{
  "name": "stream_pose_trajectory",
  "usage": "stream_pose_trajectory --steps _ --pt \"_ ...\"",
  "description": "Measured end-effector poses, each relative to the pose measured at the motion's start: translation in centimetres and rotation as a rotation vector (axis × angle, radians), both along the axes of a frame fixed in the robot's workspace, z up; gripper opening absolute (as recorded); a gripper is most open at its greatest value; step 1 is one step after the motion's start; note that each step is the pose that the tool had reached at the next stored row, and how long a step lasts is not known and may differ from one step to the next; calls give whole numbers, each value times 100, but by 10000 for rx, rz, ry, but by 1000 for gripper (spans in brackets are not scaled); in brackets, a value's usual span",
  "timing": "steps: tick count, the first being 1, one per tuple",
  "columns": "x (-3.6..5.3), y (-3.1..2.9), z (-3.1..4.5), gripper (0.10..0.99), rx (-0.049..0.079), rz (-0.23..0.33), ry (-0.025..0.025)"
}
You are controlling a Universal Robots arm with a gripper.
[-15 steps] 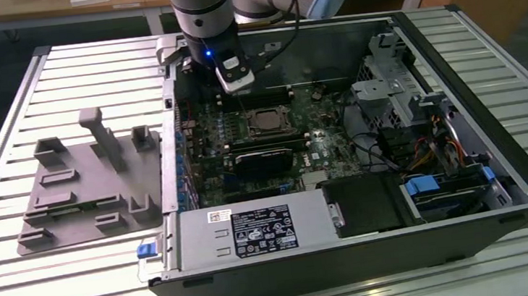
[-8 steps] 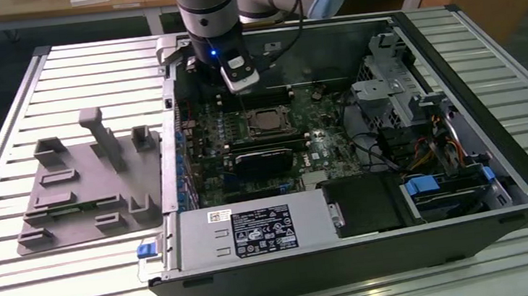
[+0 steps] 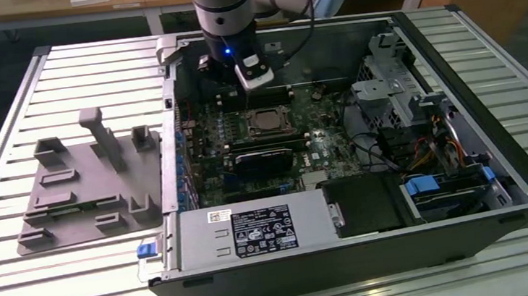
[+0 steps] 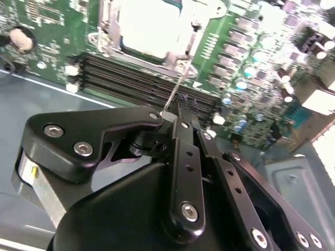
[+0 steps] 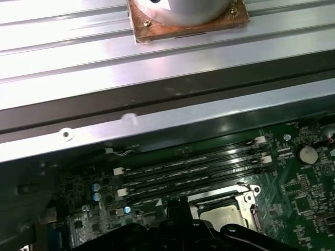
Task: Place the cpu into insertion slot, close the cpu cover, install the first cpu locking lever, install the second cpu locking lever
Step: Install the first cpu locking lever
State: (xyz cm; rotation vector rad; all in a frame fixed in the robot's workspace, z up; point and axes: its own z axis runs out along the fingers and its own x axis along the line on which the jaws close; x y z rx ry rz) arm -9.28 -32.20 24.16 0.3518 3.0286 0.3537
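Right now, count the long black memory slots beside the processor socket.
4 memory slots in the first wrist view, lying side by side in one bank between the socket and the case wall. More may be hidden on the socket's other side.

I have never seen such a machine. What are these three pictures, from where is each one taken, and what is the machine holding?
This is one robot arm with a black gripper. It works inside an open computer case that lies on a slatted metal table. The exterior view comes from a camera off the arm that sees the whole scene. Both wrist views come from cameras riding on the arm, so they look closely at the green motherboard. The cpu, a small silvery square, already sits in the motherboard. In the second wrist view the gripper looks shut on a thin metal locking lever that rises from beside the cpu. On the table, at the exterior view's left of the case, lies a grey moulded tray.
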Motion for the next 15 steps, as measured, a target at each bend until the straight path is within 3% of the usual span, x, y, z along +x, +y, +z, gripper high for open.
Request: stream_pose_trajectory --steps 5,11,15 --pt "122 0 -1 106 0 1 7" --pt "124 0 -2 106 -19 2 6" --pt "124 0 -10 106 -64 -10 -22"
